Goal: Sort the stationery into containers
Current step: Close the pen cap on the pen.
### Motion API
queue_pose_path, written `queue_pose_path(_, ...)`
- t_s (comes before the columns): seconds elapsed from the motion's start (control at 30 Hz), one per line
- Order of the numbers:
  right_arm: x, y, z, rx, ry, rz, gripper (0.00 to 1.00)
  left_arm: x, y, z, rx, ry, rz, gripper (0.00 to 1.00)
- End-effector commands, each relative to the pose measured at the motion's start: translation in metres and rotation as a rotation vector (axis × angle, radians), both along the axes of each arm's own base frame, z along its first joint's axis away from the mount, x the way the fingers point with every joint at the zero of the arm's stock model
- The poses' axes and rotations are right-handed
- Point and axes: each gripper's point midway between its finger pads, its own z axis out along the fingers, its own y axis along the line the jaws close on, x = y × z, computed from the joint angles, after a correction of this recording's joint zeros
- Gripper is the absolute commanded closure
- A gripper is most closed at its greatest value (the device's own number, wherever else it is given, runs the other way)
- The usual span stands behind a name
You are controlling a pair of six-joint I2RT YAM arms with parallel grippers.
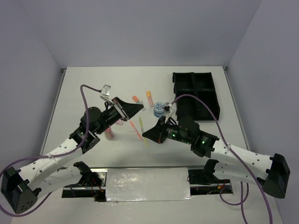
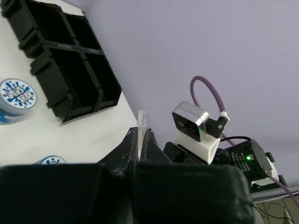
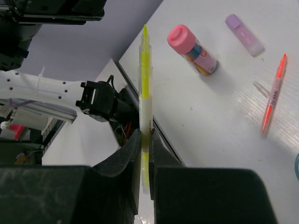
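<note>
The right gripper [image 3: 145, 140] had its jaws clamped on a thin yellow pen [image 3: 145, 93]. The pen had a clear barrel over a bright yellow core and tapered to a fine yellow tip. It stood straight out from between the fingers and was held above the white desk [image 1: 93, 93], clear of its surface.

The left gripper [image 2: 141, 135] had its jaws pressed together on a slim clear plastic piece [image 2: 142, 119]. Its pale, squared-off end poked out past the fingertips, and I could not tell what it belonged to.

In the right wrist view, a pink bottle [image 3: 191, 49] stood upright on the desk. It had a rounded pink cap and a label with blue and yellow patches. A short purple highlighter [image 3: 244, 35] with a paler body lay apart from the bottle, further along the desk. A thin orange pen [image 3: 273, 93] lay near the view's right edge, with a small clear sliver [image 3: 260, 88] just beside it.

The black tray [image 2: 77, 46] sat on the far right part of the desk, its four compartments split by crossing walls. Nothing showed in the compartments that were visible.

Two round tubs with blue splashes on white lids stood on the desk near the tray. One tub [image 2: 16, 95] was in full view, and the other tub [image 2: 51, 161] was half hidden behind the left jaws.

Two short orange sticks [image 1: 136, 99] [image 1: 150, 97] lay mid-desk, ahead of the left gripper.
</note>
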Motion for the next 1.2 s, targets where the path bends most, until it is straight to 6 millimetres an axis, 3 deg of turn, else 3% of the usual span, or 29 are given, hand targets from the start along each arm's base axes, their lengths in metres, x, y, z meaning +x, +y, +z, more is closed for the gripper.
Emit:
queue_pose_path(0.0,0.005,0.009,0.036,0.095,-0.063,-0.013,1.00,-0.011,0.001,0.040,-0.091,-0.105,-0.032,1.00)
queue_pose_path(0.47,0.008,-0.008,0.047,0.121,-0.093,-0.090,1.00,-0.001,0.013,0.040,-0.070,-0.120,0.056,1.00)
queue_pose_path(1.17,0.015,-0.006,0.056,0.116,-0.105,-0.114,1.00,0.000,0.000,0.033,-0.075,-0.107,0.005,1.00)
